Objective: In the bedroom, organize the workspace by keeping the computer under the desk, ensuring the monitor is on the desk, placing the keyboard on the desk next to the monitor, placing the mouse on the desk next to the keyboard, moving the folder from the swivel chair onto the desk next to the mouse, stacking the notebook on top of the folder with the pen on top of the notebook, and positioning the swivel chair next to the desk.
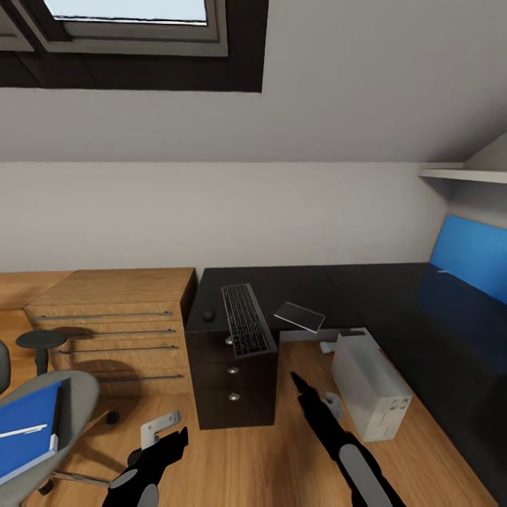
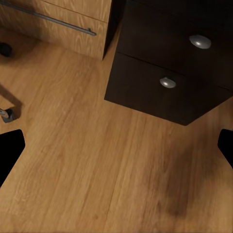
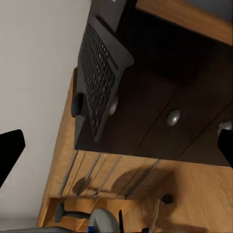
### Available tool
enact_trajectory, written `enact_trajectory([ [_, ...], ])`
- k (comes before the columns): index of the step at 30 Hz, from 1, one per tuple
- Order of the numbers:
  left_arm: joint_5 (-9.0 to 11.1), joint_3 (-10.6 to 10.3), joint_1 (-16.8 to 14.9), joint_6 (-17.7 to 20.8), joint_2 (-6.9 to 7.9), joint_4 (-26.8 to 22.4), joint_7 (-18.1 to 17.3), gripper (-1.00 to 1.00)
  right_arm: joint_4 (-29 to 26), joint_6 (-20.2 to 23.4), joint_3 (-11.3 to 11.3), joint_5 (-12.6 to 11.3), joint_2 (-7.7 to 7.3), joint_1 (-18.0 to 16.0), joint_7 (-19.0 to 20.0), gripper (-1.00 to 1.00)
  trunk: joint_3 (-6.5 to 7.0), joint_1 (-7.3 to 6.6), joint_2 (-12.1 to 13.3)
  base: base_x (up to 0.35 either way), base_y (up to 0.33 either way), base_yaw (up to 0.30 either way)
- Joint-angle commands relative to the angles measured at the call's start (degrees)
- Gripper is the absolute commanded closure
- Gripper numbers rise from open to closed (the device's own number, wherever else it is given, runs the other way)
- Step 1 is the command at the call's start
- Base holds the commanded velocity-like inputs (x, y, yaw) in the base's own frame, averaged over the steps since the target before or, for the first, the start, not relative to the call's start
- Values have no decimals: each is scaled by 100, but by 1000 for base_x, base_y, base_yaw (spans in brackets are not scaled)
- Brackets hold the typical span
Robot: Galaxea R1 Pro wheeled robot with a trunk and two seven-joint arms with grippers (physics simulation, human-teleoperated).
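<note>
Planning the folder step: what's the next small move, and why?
Probably swing the left gripper toward the folder. It lies on the swivel chair seat at the robot's left, both grippers look open and empty, and the desk has bare top beside the keyboard.

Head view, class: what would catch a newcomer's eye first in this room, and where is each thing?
Most striking is the keyboard, lying on the glossy black desk with its near end jutting out past the edge above the dark drawers. Next comes the bright blue folder on the grey swivel chair at lower left. The light grey computer stands on the wood floor beside the desk, at the right.
</note>
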Motion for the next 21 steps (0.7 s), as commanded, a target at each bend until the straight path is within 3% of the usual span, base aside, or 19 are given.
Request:
enact_trajectory([
  [1, 60, -9, -4, 11, 1, -6, 54, -100, 1, 26, -16, -157, 4, -3, -11, -100, -25, 22, -45, 0, 0, 0],
  [3, 60, -9, -4, 11, 1, -4, 54, -100, 3, 23, -43, -409, 12, -3, -63, -100, -61, 66, -125, 0, 0, 0],
  [7, 62, -7, -4, 15, 3, 4, 54, -100, 2, 22, -54, -541, 23, -3, -87, -100, -114, 132, -245, 0, 0, 0],
  [15, 60, -6, -4, 6, 26, 34, 23, -100, 16, -1, -48, -570, 33, -3, -99, -100, -114, 132, -245, 0, 0, 0],
  [21, 60, -3, -4, -19, 36, 41, 11, -100, 98, 8, -45, -571, 72, -3, -107, -100, -114, 132, -245, 225, 58, 0],
])
